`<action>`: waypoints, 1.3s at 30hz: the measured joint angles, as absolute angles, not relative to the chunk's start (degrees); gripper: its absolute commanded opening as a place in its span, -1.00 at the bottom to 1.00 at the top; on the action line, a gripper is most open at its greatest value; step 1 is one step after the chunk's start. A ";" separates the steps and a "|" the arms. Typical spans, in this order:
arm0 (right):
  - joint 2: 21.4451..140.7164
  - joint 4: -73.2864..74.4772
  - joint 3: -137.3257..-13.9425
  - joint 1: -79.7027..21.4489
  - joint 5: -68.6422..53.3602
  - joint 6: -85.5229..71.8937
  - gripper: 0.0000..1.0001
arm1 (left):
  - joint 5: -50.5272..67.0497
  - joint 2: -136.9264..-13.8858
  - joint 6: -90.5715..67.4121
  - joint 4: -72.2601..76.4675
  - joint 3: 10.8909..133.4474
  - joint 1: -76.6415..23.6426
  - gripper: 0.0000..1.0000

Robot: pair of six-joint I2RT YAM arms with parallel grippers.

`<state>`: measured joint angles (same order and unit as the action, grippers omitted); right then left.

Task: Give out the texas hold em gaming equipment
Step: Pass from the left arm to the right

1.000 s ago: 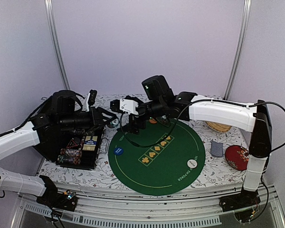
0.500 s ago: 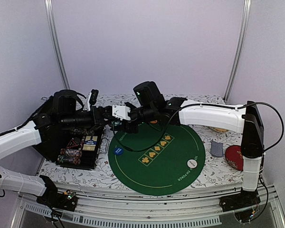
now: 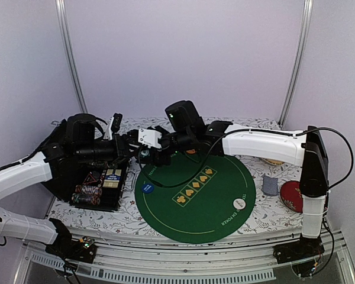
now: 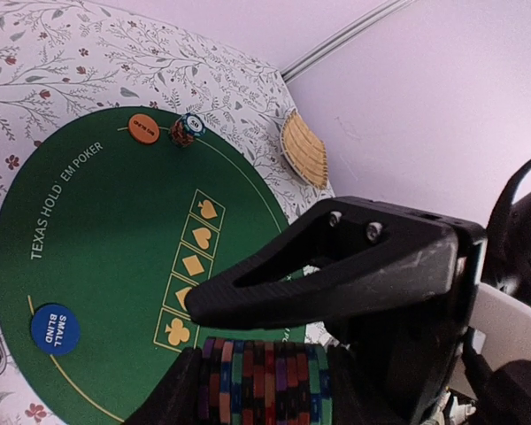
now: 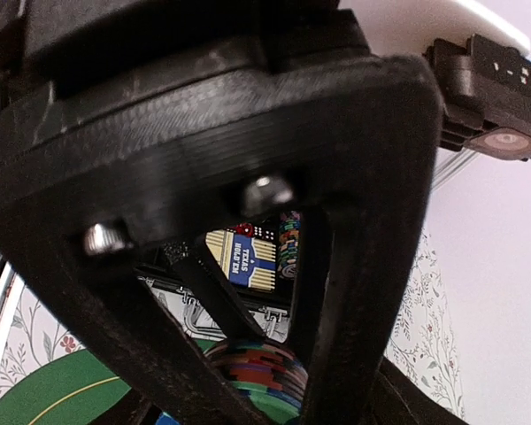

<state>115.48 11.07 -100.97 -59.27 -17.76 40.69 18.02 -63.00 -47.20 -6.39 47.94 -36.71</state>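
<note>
Right gripper (image 3: 151, 155) shifted left, meeting left gripper (image 3: 137, 149) above mat (image 3: 213, 204) rim. Left clenched on chip stack (image 4: 265, 391); right straddling it, grip cannot be told.

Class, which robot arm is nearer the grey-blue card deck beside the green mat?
Right. The right arm rises just right of the card deck; the left arm lies far across the mat.

Floral tabletop (image 3: 266, 216) carries a round green mat (image 3: 207, 207) at centre, printed with card suits and "TEXAS HOLD'EM POKER"; black case (image 3: 106, 206) just beside its left edge, red dish (image 3: 294, 195) near the right, clear of the mat, tan ribbed dish (image 4: 303, 149) past its far-right rim.
</note>
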 measured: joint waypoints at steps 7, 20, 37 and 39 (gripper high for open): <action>115.48 11.09 -100.99 -59.44 -17.76 39.46 -0.22 | 17.52 -62.59 -47.24 -6.13 47.40 -36.45 -1.00; 115.48 12.49 -100.99 -59.70 -16.95 38.54 -0.98 | 19.09 -62.26 -47.83 -3.20 44.86 -35.53 -0.68; 116.44 24.60 -105.10 -59.88 -15.70 35.77 -0.98 | 22.26 -61.34 -49.76 4.75 38.89 -32.88 0.50; 116.55 25.82 -105.38 -59.88 -15.68 35.77 -0.98 | 22.13 -60.60 -49.82 4.86 38.22 -32.40 0.52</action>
<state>116.55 25.82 -105.38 -59.88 -15.68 35.77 22.13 -60.60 -49.82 4.86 38.22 -32.40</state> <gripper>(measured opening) 0.416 0.744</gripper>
